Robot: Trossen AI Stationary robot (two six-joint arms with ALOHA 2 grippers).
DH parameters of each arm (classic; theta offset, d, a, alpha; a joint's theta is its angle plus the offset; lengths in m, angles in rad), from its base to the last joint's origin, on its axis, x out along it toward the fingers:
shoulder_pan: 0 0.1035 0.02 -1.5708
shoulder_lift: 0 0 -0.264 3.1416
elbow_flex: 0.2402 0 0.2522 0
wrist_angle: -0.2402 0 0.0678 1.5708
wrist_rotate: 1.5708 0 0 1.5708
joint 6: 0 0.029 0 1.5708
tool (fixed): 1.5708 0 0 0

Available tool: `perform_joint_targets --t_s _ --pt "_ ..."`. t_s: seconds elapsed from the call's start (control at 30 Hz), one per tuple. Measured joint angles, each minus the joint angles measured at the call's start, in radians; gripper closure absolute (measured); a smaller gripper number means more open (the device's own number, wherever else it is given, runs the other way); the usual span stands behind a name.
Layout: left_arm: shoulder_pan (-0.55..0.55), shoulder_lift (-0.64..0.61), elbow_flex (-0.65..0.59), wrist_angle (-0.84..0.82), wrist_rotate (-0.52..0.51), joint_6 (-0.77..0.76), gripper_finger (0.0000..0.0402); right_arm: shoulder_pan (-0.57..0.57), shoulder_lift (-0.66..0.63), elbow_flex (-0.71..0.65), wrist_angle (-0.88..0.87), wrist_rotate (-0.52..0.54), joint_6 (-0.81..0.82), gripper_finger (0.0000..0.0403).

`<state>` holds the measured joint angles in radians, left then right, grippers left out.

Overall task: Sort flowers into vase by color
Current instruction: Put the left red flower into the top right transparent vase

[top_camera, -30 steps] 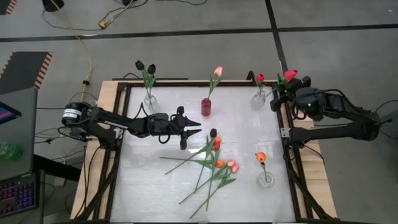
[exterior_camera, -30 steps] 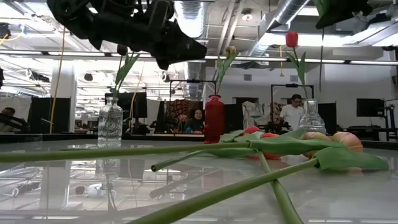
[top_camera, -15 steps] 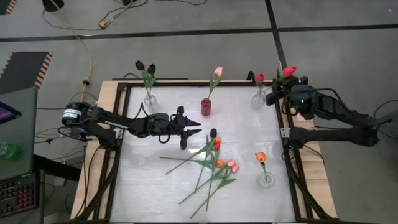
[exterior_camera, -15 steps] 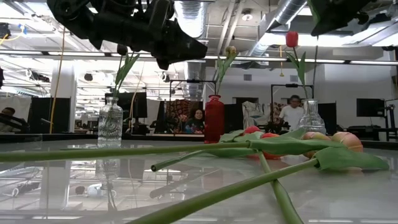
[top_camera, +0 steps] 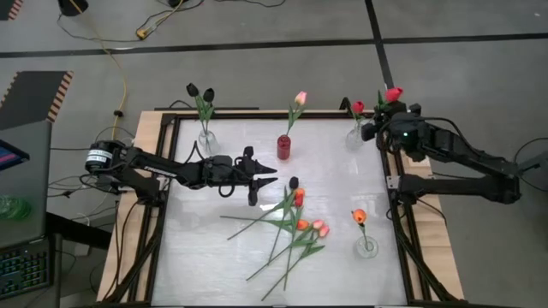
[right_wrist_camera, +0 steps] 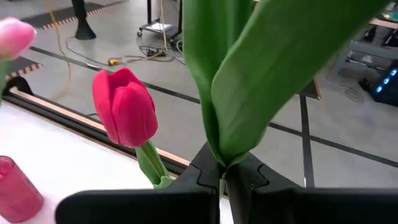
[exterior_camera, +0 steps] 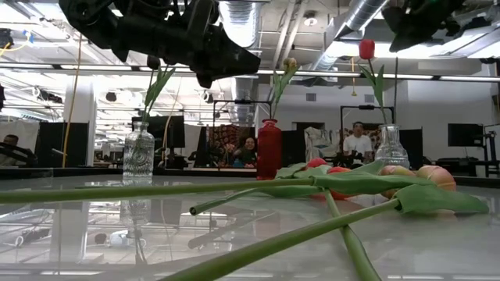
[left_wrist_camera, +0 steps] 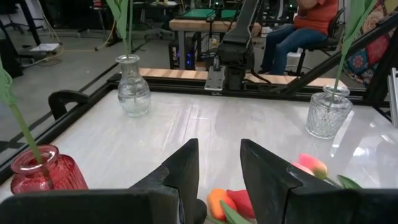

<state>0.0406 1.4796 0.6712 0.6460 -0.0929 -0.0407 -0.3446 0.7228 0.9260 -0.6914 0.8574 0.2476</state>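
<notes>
My right gripper (top_camera: 374,132) is at the table's far right corner, shut on a red tulip whose head (top_camera: 393,94) rises above it. Just left of it a clear vase (top_camera: 356,133) holds another red tulip (right_wrist_camera: 124,109). My left gripper (top_camera: 270,177) hovers open over the table's middle, left of a pile of loose flowers (top_camera: 295,224) lying flat. A clear vase (top_camera: 205,139) holds two black tulips. A red vase (top_camera: 283,147) holds a pink one. A clear vase (top_camera: 366,246) holds an orange one. My right gripper pinches the red tulip's stem between its two fingers, right where the leaves (right_wrist_camera: 227,155) spring from it. The fingers lie across the stem, coming nearly level from the table's right. The tulip is lifted clear and upright, and its thin lower stem (exterior_camera: 394,86) hangs below the fingers.
A dark frame (top_camera: 390,184) rims the white table, with each arm's base at a side edge. In the low view, loose stems (exterior_camera: 312,226) cross the near table. People sit in the room behind (exterior_camera: 358,140).
My right gripper has swung a little toward the table's left and the clear vase with the red tulip, turning and sinking slightly. It stays shut, and the held red tulip has gone with it, still upright.
</notes>
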Motion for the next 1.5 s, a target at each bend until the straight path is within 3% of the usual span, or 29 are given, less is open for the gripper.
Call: perform_joint_targets --t_s 0.4,1.0,1.3,1.5 --pt "0.000 0.000 0.000 0.000 0.000 -0.006 0.0296 -0.018 0.051 0.000 0.000 0.000 0.017 0.0365" --pt "0.000 0.000 0.000 -0.001 0.000 -0.006 0.0296 -0.018 0.051 0.000 -0.008 -0.032 0.015 0.0333" --pt "0.000 0.000 0.000 -0.002 0.000 -0.009 0.0296 -0.063 0.051 0.000 -0.080 -0.112 0.019 0.0232" --pt "0.000 0.000 0.000 -0.007 0.000 -0.009 0.0296 -0.114 0.049 0.042 -0.324 -0.243 0.141 0.0179"
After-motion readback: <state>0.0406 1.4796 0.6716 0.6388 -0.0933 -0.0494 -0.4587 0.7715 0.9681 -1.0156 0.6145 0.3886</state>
